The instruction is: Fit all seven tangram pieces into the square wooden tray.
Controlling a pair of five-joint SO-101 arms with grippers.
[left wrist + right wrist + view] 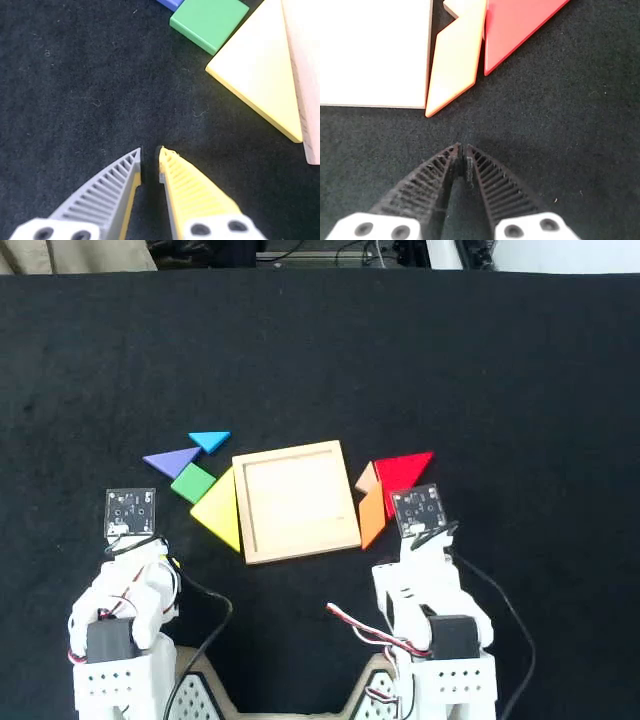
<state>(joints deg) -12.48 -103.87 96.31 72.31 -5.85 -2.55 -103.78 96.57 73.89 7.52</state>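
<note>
A black cloth [320, 360] covers the table. Past its far edge run cables [350, 252] and pale fabric [70, 255]. The tray [295, 502] sits mid-table, its floor bare. The blue triangle [210, 441], purple piece [172, 460], green square [193, 482] and yellow triangle [222, 510] cluster at its left. The red triangle [402, 470], orange piece [372, 515] and pale piece [366, 478] lie at its right. The left gripper [150, 152] is part open and the right gripper [461, 148] closed on nothing, both over bare cloth.

Left end effector [150, 151] part open, right end effector [464, 148] closed.
</note>
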